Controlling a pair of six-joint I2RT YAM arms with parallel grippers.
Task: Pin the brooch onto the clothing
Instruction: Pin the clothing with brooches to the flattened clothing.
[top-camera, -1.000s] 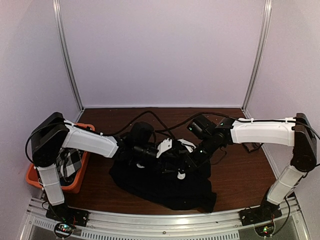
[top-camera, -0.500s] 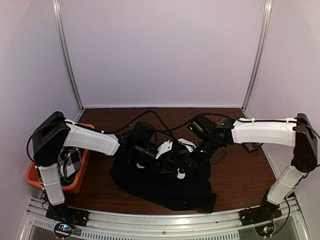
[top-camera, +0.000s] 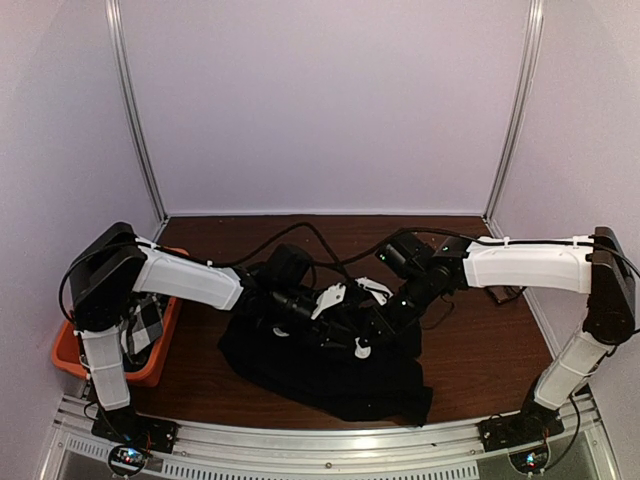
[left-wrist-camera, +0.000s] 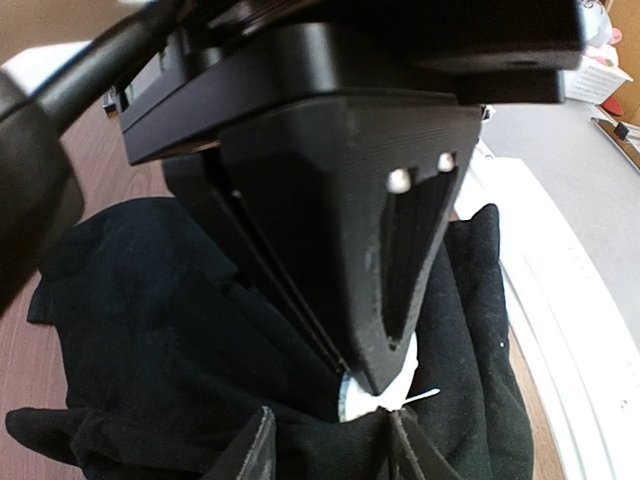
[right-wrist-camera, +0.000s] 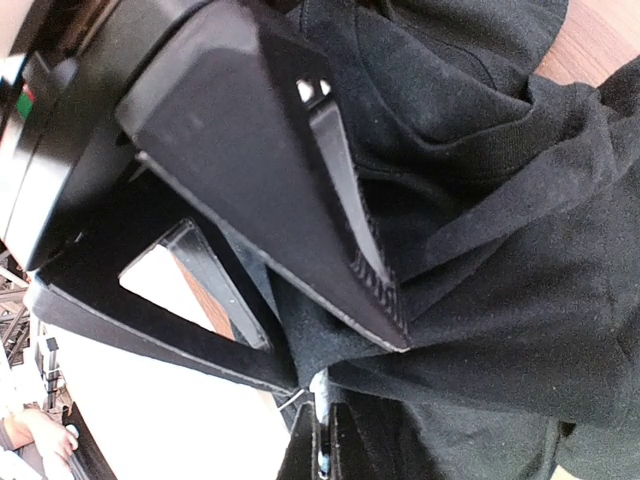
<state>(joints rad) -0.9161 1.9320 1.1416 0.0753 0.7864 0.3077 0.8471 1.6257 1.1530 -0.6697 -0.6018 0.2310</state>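
The clothing, a black T-shirt, lies crumpled at the table's middle. Both grippers meet over its upper part. My right gripper is shut on the brooch, which shows edge-on here. In the left wrist view the brooch is a small white disc with a thin pin sticking out to the right. There the right gripper presses it tip-down against the clothing. My left gripper has its fingers on either side of a raised fold of the shirt just below the brooch. From above, the brooch is a white spot by the fingertips.
An orange bin holding a black-and-white checked cloth stands at the left edge under the left arm. Black cables loop behind the shirt. Brown table shows to the right of the shirt.
My left arm has edged right, toward the right gripper, and its fingers have drawn in on the shirt fold. The right gripper has stayed put with the brooch.
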